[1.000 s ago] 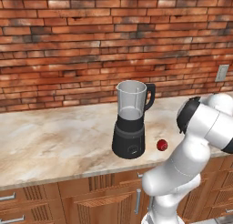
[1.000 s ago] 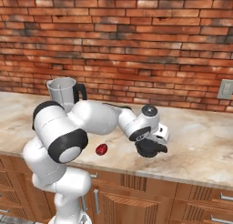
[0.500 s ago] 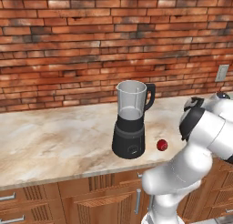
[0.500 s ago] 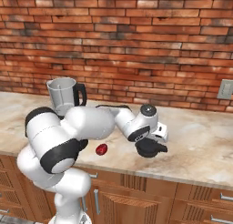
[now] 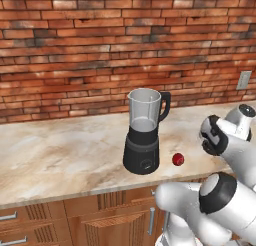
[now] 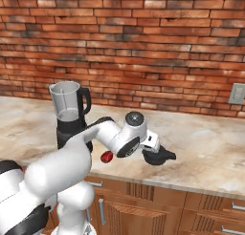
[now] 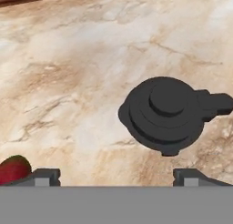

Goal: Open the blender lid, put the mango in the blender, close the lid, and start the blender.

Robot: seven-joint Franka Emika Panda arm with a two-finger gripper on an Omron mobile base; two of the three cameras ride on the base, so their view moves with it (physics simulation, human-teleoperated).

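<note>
Marble counter (image 5: pixel 60 155) is stretching under red brick wall (image 5: pixel 75 50). Blender (image 5: pixel 144 132) is standing lidless, mango (image 5: pixel 178 159) lying just beside its base. Blender lid (image 7: pixel 166 113) is resting flat on stone, and gripper (image 7: pixel 116 176) is hovering above it, fingers spread wide.

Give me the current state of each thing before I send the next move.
blender: upright on the counter, jar open, no lid on.
blender lid: off, lying knob-up on the counter.
mango: on the counter beside the blender base, not in the jar.
gripper: open, holding nothing, above the lid.
</note>
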